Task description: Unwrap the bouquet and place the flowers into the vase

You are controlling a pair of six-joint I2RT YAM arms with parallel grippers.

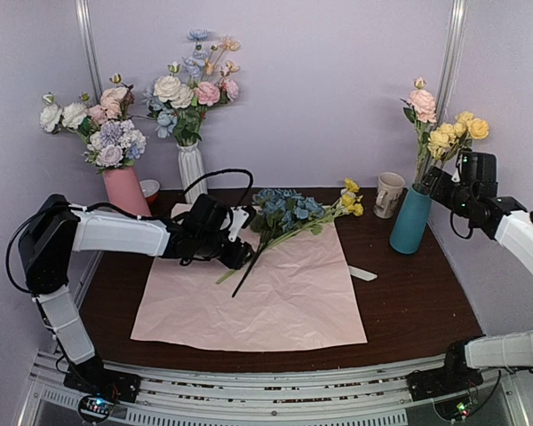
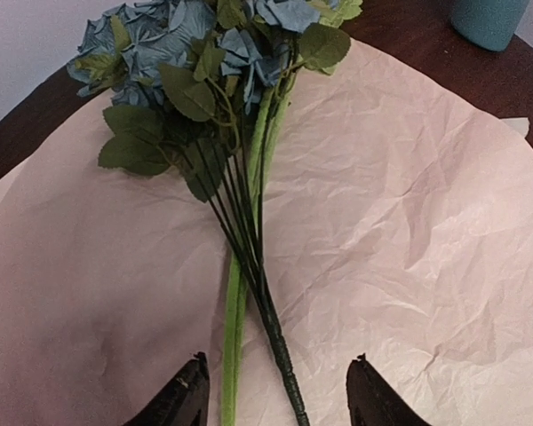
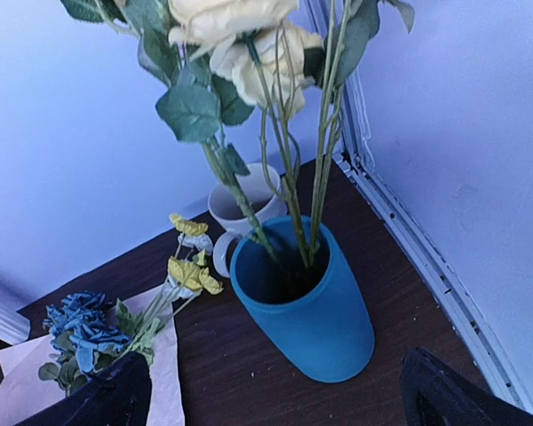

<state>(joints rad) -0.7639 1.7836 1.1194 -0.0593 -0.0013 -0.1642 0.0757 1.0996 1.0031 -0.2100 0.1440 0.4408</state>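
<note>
- Top external: the pink paper wrap (image 1: 275,306) lies flat, open and creased on the tabletop (image 1: 417,293). Bare wood runs along its right side and near edge. A small white strip (image 1: 362,273) lies just beside its right edge.
- The flowers (image 1: 289,211) lie on the wrap's far part, blue and yellow heads toward the back wall and stems pointing near-left. The left claw (image 1: 240,251) sits low at the stem ends.
- The vase (image 1: 411,222) stands upright at far right, off the paper, already holding pale pink and yellow blooms. A cream mug (image 1: 389,193) stands just left of it. The right claw (image 1: 437,184) hovers by its rim, close to the right wall.
- A pink vase (image 1: 124,191) and a white ribbed vase (image 1: 191,169) crowd the far-left corner.
- Left wrist: this view shows what the top view hides. The claw's fingers (image 2: 188,399) stand apart, one on each side of the stems, with a gap on both sides.
- Right wrist: the right claw's fingers (image 3: 107,395) are wide apart with nothing between them. The vase mouth shows dark room beside its stems. Whether the mug touches the vase, I cannot tell.
</note>
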